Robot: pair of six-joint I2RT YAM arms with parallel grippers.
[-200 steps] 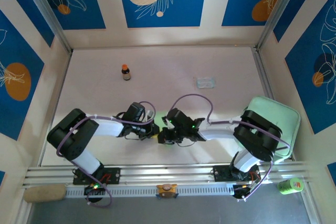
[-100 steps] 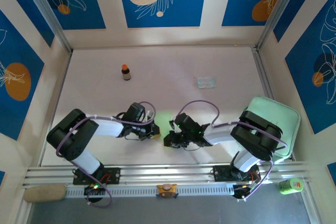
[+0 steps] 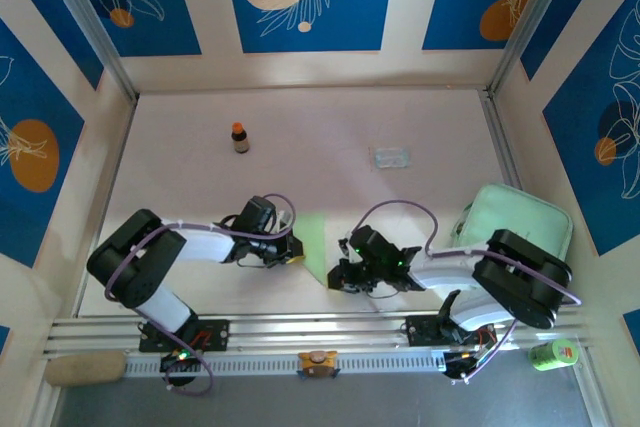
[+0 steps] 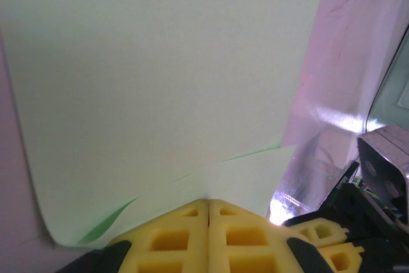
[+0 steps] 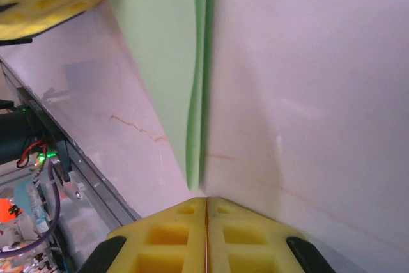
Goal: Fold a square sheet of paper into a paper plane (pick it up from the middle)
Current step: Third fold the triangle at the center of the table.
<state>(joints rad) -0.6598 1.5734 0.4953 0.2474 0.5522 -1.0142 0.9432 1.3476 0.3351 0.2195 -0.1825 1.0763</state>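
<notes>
From above: sheet of paper [image 3: 312,235], pale green, flat on the white table [image 3: 300,117] near the front edge, in the gap between the two grippers. Left gripper [image 3: 294,253] low at its left edge, touching it; right gripper [image 3: 338,276] just off its near right corner. Well apart, toward the back: a small brown bottle with an orange cap [image 3: 240,137], upright, and a clear plastic packet [image 3: 391,158], lying flat. Mint green tray [image 3: 520,227] at the right edge, partly covered by the right arm's elbow. Green can [image 3: 552,352] outside the front rail, bottom right.

Left wrist: yellow fingers [image 4: 172,238] pressed together with no gap, tips against the near edge of the paper. Cannot tell whether a sliver is pinched between them. By the tips, a flap standing slightly off the layer below, dark green shadow under it. Low at the right, one yellow finger of the right gripper.

Right wrist: yellow fingers [image 5: 172,238] shut tight, seam closed, holding nothing. Just ahead of the tips, the paper's corner; from there a long strip running away, its right border a doubled, folded edge. Top left, a yellow finger of the left gripper beside the paper.
</notes>
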